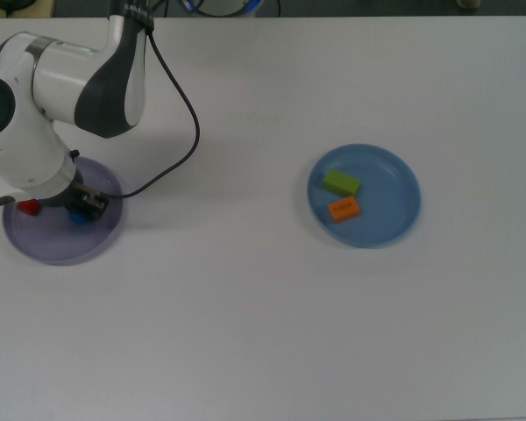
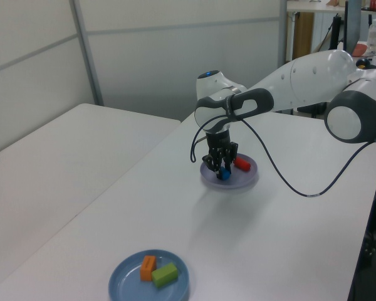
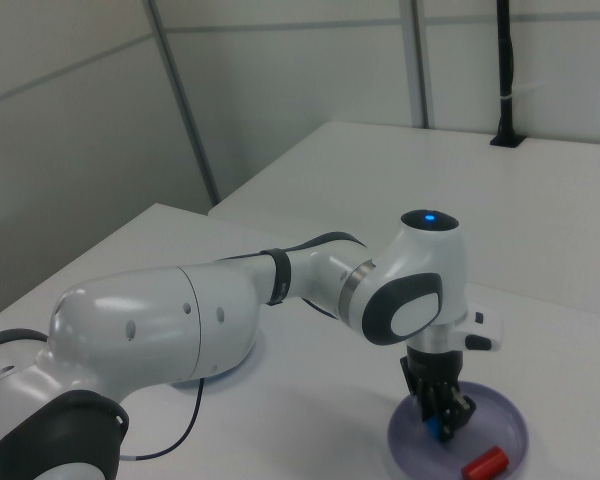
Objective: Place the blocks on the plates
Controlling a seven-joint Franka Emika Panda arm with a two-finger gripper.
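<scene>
**Blue cube held low over the purple plate**

In the left view, nearest the camera, the light blue plate [image 2: 149, 278] carries 2 blocks lying side by side: the orange block [image 2: 148, 268] and the green block [image 2: 165, 274]. Farther back on the white table [image 2: 113, 207], the purple plate [image 2: 229, 180] holds the red block [image 2: 242, 164] near its far right side. The gripper [image 2: 223, 170] points straight down over this plate, its fingers closed narrowly on the blue cube [image 2: 224, 175], which sits at or just above the plate's surface. A black cable [image 2: 282, 179] loops from the arm [image 2: 288, 81] behind.
</scene>
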